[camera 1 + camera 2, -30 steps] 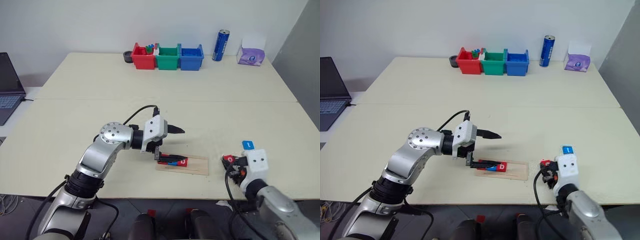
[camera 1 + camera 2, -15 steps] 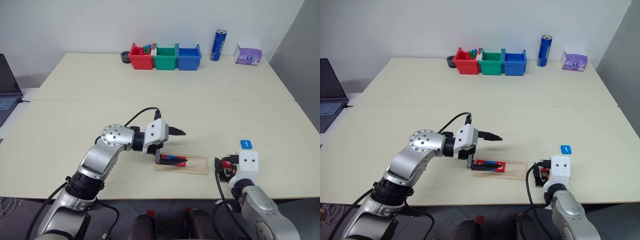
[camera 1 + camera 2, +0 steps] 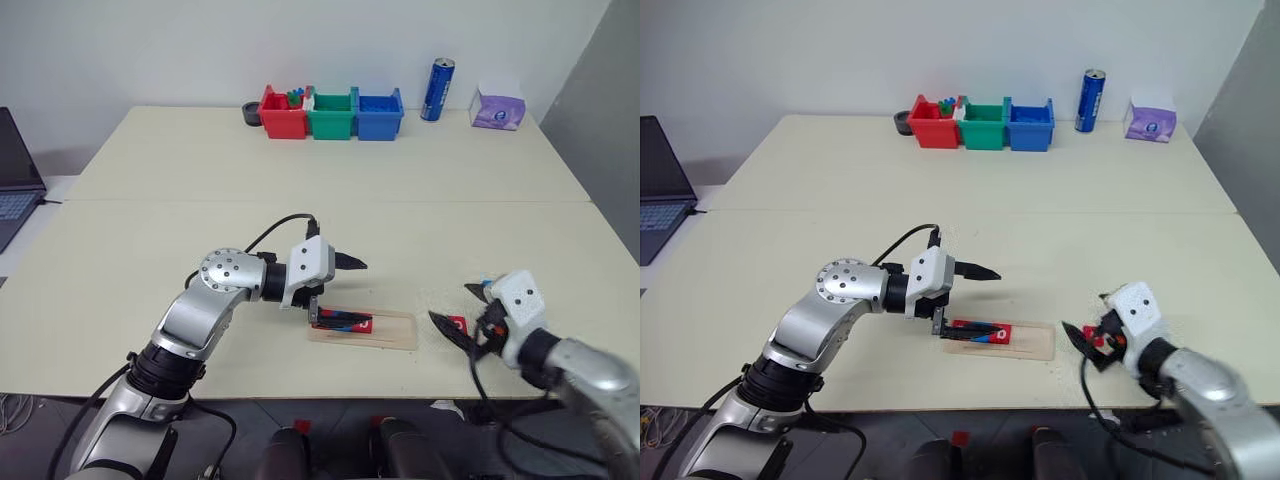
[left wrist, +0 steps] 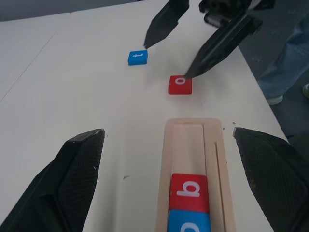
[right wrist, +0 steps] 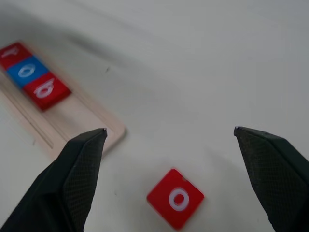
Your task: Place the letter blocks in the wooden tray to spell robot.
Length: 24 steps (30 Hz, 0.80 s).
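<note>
Now pale wooden tray [image 4: 195, 164], red, blue, red letter blocks [image 4: 189, 192]

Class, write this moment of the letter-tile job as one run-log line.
tray: three tiles in | red o tile: on table by tray | blue t tile: on table | left gripper: open over tray | right gripper: open above red o

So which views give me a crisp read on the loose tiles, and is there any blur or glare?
Left wrist view: sharp; the red o tile and blue t tile read clearly, no glare. Right wrist view: the red o tile is legible, while the wooden tray looks soft. Left eye view: even lighting, faint shadows under the right claw; tile letters too small to read.
</note>
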Each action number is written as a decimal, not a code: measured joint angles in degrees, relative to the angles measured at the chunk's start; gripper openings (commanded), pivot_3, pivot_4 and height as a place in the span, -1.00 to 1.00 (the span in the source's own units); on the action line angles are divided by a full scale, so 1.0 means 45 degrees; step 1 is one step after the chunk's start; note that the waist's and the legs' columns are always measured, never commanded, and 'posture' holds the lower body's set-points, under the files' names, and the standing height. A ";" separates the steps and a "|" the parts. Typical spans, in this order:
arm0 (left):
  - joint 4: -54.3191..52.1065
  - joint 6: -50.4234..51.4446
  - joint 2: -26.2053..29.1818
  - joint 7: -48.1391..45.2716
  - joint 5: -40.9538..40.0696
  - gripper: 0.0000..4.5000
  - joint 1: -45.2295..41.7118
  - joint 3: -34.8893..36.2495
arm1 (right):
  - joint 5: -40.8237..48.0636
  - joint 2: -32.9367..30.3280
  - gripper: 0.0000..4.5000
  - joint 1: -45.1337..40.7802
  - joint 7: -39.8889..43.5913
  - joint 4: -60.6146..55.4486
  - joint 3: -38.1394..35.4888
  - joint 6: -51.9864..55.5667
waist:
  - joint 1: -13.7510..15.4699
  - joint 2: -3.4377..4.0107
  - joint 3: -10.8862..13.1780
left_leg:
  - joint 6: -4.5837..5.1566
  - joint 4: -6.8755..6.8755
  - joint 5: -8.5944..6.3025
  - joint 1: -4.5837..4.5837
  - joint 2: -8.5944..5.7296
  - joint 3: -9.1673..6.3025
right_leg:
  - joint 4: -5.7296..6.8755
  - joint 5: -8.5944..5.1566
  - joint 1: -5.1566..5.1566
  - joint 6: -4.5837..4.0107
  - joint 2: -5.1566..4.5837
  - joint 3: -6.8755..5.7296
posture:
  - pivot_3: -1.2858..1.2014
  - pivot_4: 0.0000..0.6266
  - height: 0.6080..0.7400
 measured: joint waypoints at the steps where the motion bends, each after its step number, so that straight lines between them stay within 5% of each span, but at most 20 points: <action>1: 0.0028 -0.0144 0.0017 0.0002 0.0096 1.00 0.0014 -0.0001 | -0.0075 -0.0591 0.99 -0.0059 0.0695 0.0520 0.0217 -0.0358 | 0.0000 -0.0003 0.0002 | 0.0001 -0.0002 0.0000 -0.0001 0.0000 -0.0001 | -0.0001 0.0000 0.0000 0.0000 0.0002 -0.0001 | 0.03 -0.52 1.00; 5: 0.0049 -0.0301 -0.0018 0.0012 0.0236 1.00 0.0035 -0.0007 | -0.0520 -0.1973 0.99 -0.0975 0.2790 0.2557 0.1241 -0.1952 | -0.0021 -0.0017 0.0011 | 0.0000 0.0001 0.0000 -0.0001 0.0003 0.0005 | -0.0002 0.0000 -0.0001 0.0000 0.0002 0.0007 | 0.03 -0.52 1.00; 16: 0.0020 -0.0395 0.0001 0.0040 0.0497 1.00 0.0304 -0.0007 | -0.1904 -0.2243 0.99 -0.2914 0.4786 0.5638 0.3209 -0.4204 | 0.0015 -0.0028 0.0019 | -0.0002 0.0008 0.0001 -0.0008 0.0002 0.0003 | -0.0006 0.0038 -0.0001 -0.0060 -0.0006 0.0001 | 0.03 -0.52 1.00; 19: 0.0017 -0.0393 0.0009 0.0035 0.0526 1.00 0.0311 -0.0008 | -0.2172 -0.2216 0.76 -0.3353 0.5084 0.6251 0.3531 -0.4376 | 0.0019 -0.0027 0.0019 | -0.0003 0.0009 0.0001 -0.0005 0.0002 0.0006 | -0.0001 0.0039 -0.0001 -0.0062 -0.0007 0.0005 | 0.03 -0.52 1.00; 24: 0.0017 -0.0395 0.0082 0.0032 0.0533 1.00 0.0313 -0.0007 | -0.2276 -0.2214 -0.07 -0.3656 0.5418 0.6623 0.3556 -0.4466 | 0.0027 -0.0028 0.0019 | -0.0003 0.0009 0.0001 -0.0004 0.0003 0.0002 | -0.0001 0.0040 -0.0001 -0.0063 -0.0007 0.0002 | 0.03 -0.52 1.00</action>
